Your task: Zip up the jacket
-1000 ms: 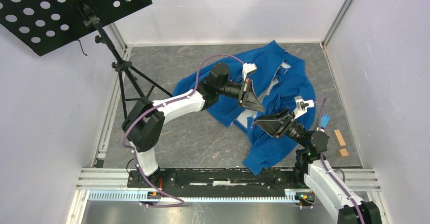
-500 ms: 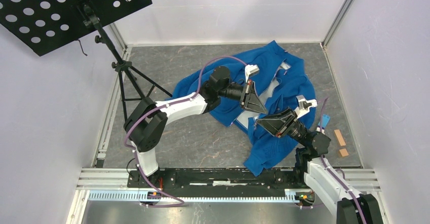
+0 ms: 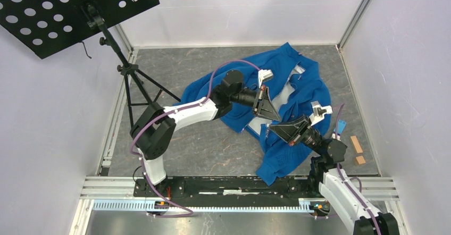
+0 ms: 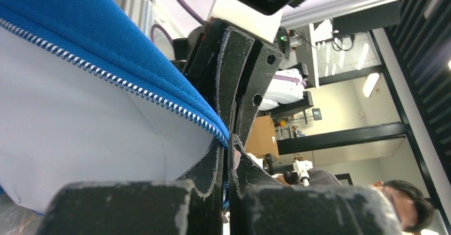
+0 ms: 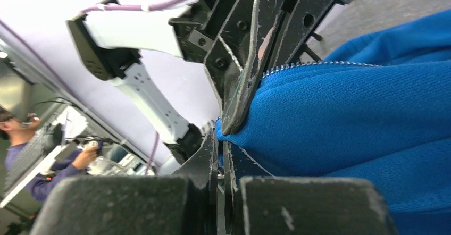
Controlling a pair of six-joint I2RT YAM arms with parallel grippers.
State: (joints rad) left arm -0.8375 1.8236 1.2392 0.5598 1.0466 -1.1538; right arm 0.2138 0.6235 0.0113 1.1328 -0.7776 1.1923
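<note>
The jacket (image 3: 300, 94) lies crumpled on the right half of the table (image 3: 202, 144), its front open and the pale lining (image 4: 80, 139) showing. Both grippers meet at its front edge near the middle. The left gripper (image 3: 276, 117) has its jaws clamped on the zipper edge, with the teeth (image 4: 133, 89) running into them. The right gripper (image 3: 270, 129) sits tip to tip with it, jaws pinched on a fold of blue fleece just beside.

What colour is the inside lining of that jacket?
Pale grey-white; the lining shows best in the left wrist view, below the zipper.
</note>
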